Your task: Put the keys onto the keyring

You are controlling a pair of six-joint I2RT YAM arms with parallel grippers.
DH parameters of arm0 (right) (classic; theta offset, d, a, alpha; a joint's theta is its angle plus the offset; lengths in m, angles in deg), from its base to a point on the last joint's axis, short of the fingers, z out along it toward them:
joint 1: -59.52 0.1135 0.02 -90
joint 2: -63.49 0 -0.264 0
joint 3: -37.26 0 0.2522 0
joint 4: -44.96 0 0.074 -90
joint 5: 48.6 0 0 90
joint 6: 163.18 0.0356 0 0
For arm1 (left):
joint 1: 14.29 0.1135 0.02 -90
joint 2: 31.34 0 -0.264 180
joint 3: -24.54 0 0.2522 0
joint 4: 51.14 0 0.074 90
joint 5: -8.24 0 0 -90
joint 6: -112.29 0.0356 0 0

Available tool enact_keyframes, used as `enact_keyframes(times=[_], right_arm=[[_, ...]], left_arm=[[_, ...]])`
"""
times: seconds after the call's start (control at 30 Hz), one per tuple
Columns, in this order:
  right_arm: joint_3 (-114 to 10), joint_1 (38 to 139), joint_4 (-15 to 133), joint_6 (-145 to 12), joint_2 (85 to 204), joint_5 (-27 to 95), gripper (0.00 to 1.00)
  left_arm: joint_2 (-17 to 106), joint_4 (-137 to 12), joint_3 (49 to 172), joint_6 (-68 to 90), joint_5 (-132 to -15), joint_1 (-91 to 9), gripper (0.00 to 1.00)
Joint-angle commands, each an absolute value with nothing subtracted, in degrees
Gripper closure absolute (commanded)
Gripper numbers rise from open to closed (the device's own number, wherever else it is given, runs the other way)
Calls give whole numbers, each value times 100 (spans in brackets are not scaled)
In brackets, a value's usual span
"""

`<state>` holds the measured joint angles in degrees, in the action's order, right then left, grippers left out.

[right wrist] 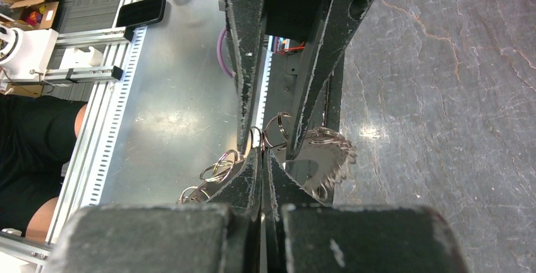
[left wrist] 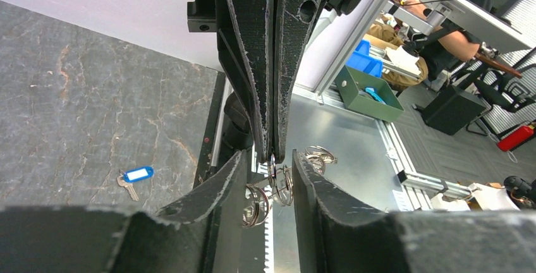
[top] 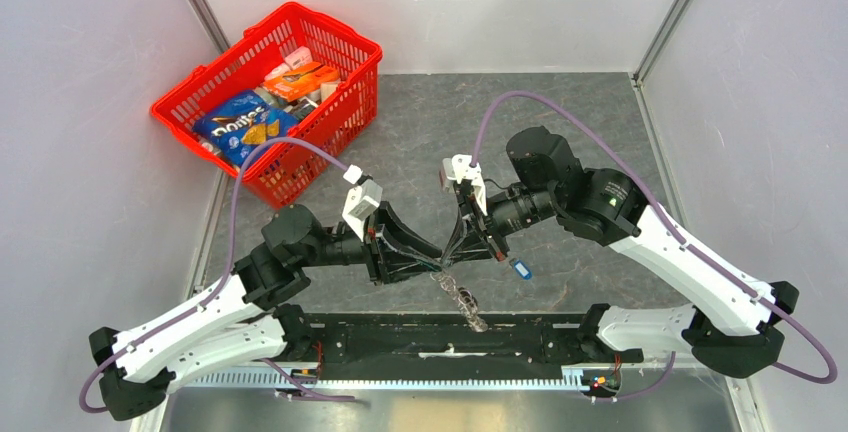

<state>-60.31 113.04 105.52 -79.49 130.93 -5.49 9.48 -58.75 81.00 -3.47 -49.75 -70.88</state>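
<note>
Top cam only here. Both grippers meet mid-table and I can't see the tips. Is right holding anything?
Observer: Yes. The right gripper is shut, pinching a split ring at its tips.
Operator: Left?
Observer: The left gripper has its jaws apart, with the linked rings between them.
Operator: Keys?
Observer: The silver keys form a toothed fan just outside one of the left gripper's fingers, on the stone side.

keys (right wrist: 325,159): silvery toothed fan, aloft | blue-headed key (left wrist: 136,175): flat on table (left wrist: 76,83)
</note>
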Motion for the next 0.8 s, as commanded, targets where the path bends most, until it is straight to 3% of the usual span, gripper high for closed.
enact_keyframes(times=[0.0, 0.23, 0.3, 0.77], right_arm=[[-6342, 11348, 10206, -7820, 12983, -624, 100], [-6349, 11351, 10186, -7780, 12892, -572, 100], [-6347, 11348, 10170, -7764, 12868, -554, 100], [-6377, 11348, 9915, -7532, 12739, -567, 100]], left_arm=[[970, -5699, 8269, -462, -4811, -7080, 67], [1013, -5699, 8295, -480, -4659, -7077, 81], [987, -5706, 8287, -475, -4643, -7080, 97], [835, -5708, 8225, -312, -4596, -7080, 98]])
